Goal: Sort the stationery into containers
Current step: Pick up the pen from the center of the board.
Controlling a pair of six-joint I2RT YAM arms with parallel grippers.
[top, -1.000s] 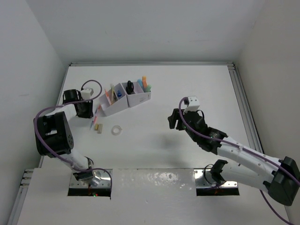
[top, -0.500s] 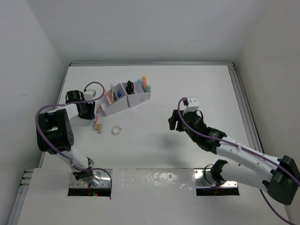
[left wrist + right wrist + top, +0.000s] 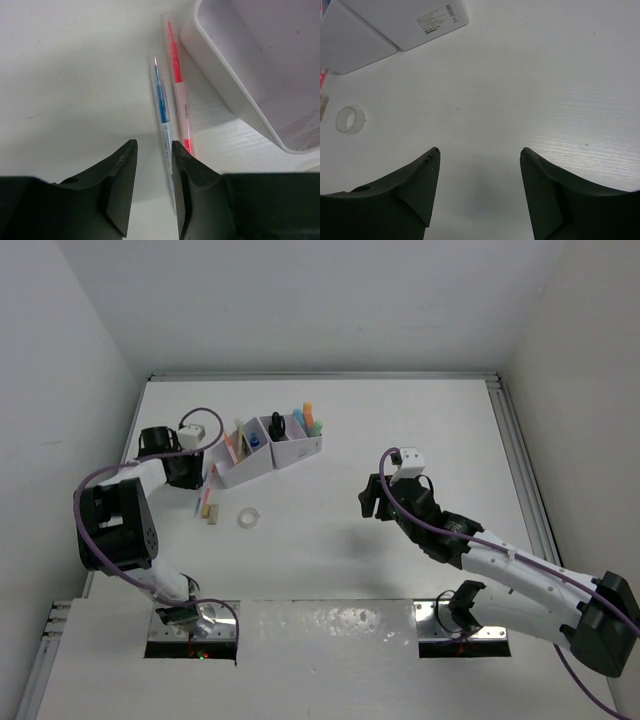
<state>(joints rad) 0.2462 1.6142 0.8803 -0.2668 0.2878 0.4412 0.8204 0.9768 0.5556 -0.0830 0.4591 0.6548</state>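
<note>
**Hovering over two pens next to the organiser**

Going by the overhead view, with 12 o'clock as the far edge of the table [image 3: 420,430], the lilac-white organiser [image 3: 268,452] sits out around 11 o'clock, angled a bit. Its compartments already have stuff in them: black-handled scissors [image 3: 277,425], a blue-capped bottle [image 3: 256,440], a few pastel pens [image 3: 238,438], and the green, blue and orange capsule pieces [image 3: 309,418] at its 3 o'clock end.

The left gripper [image 3: 152,150] is down at the organiser's 9 o'clock end, pointing at the table. The wrist cam shows its jaws only slightly apart, with bare table showing through the slit and nothing clamped. Two pens lie side by side on the table right there, a blue pen [image 3: 162,97] and a red pen [image 3: 176,75], near-parallel and just about touching. The blue one runs down along the inner edge of the finger [image 3: 192,185] on the 3 o'clock side of that view. The red one lies between the blue pen and the organiser's rounded corner wall, just beside it.

Loose on the table at the organiser's 6 o'clock are the clear tape ring [image 3: 248,517] and a small tan piece [image 3: 211,512]. The tan piece is at the ring's 9 o'clock, near it but not touching.

The right gripper [image 3: 479,150] hangs above bare table at about 3 o'clock from the tape ring, well apart from it. Its jaws are spread wide and it's holding nothing.
</note>
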